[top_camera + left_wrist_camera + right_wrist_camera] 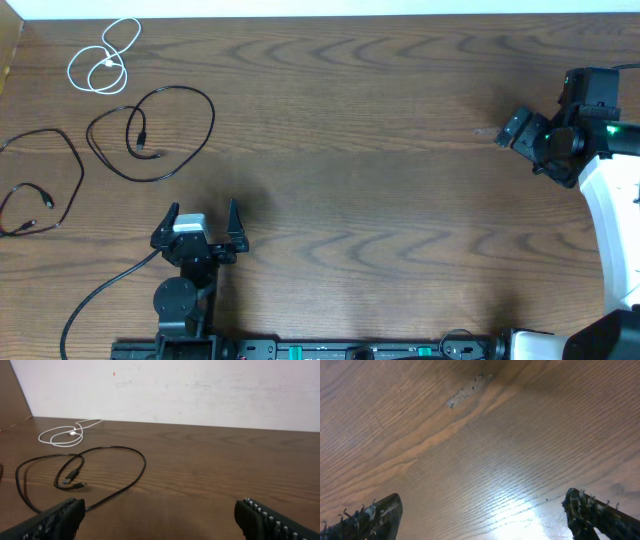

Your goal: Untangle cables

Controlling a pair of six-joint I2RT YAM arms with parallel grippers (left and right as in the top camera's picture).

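Note:
Three cables lie at the far left of the table. The white cable (108, 65) is coiled near the back edge, and shows as white cable (62, 435) in the left wrist view. A black cable (135, 140) forms a wide loop in front of it, black cable (115, 448) in the wrist view. A second black cable (79, 170) lies at the left edge; the three look separate from one another. My left gripper (201, 210) (160, 517) is open, just short of the black loop, holding nothing. My right gripper (515, 130) (482, 515) is open over bare wood at the far right.
A thick black wire (100, 290) runs from the left arm's gripper toward the front left corner. The white right arm body (610, 200) fills the right edge. A mounting rail (350, 350) spans the front. A pale scuff (465, 394) marks the wood.

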